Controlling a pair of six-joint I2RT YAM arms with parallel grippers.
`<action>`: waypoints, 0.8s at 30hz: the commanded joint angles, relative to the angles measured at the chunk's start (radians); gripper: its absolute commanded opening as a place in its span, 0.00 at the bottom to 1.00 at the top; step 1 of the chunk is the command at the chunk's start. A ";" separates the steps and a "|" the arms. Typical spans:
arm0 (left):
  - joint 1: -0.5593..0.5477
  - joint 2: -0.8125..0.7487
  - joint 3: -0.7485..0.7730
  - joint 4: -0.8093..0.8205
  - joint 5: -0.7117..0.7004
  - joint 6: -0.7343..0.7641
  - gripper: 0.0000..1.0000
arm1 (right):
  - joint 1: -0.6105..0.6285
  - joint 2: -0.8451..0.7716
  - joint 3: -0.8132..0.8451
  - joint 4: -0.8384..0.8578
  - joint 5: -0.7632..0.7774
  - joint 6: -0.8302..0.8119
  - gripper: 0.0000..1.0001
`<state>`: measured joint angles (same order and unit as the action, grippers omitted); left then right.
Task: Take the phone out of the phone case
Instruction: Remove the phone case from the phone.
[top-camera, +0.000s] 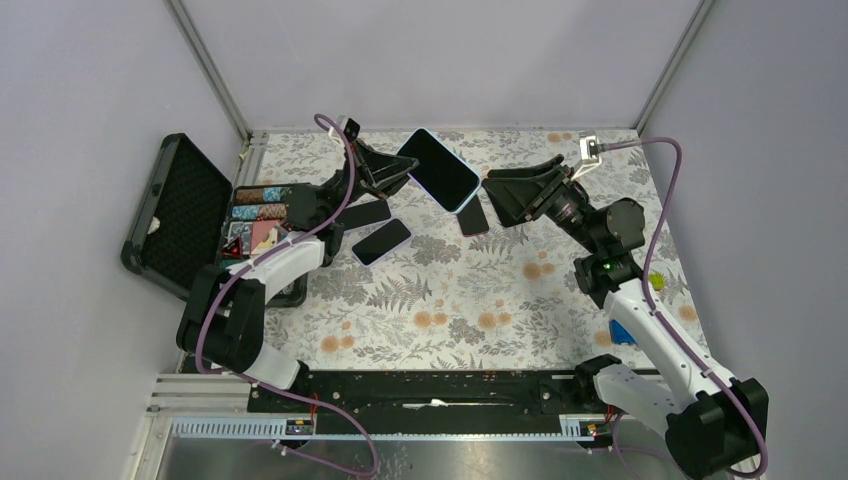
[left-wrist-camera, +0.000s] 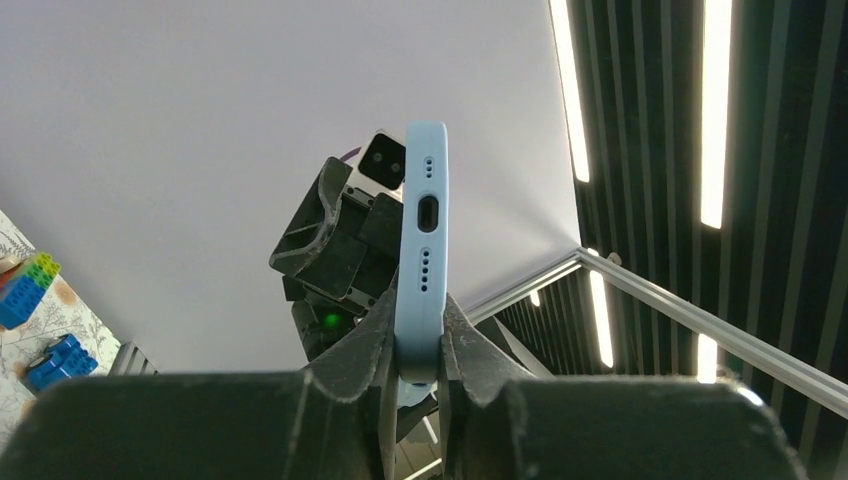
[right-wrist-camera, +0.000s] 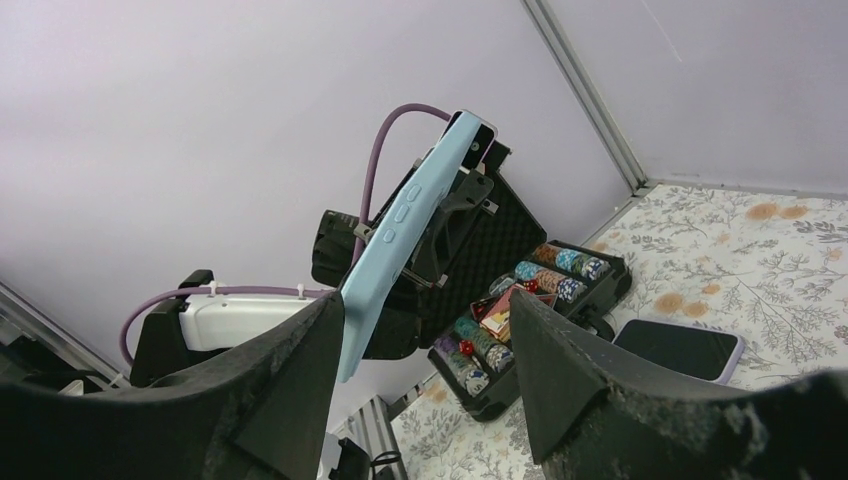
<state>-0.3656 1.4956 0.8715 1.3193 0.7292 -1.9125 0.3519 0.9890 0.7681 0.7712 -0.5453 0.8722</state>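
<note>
A phone with a dark screen sits in a light blue case and is held in the air above the back of the table. My left gripper is shut on its left end; the left wrist view shows the case's bottom edge with the charging port just beyond both fingertips. My right gripper is open, its wide jaws just right of the phone's lower right corner. In the right wrist view the case's blue side with its buttons stands by my left finger, not gripped.
Other phones lie on the floral cloth: one in a lilac case and some dark ones. An open black case with poker chips and cards stands at the left. Small toy bricks lie near my right arm.
</note>
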 joint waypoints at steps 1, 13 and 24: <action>0.005 -0.032 0.047 0.116 -0.011 -0.013 0.00 | -0.005 0.008 0.042 0.059 -0.044 0.008 0.68; 0.005 -0.026 0.047 0.116 -0.020 -0.012 0.00 | -0.005 0.015 0.042 0.110 -0.071 0.036 0.78; 0.004 -0.063 0.032 0.112 -0.028 -0.008 0.00 | -0.005 0.069 0.052 0.085 -0.060 0.019 0.61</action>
<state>-0.3584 1.4956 0.8715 1.3235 0.7277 -1.9083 0.3504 1.0298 0.7773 0.8219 -0.5907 0.8944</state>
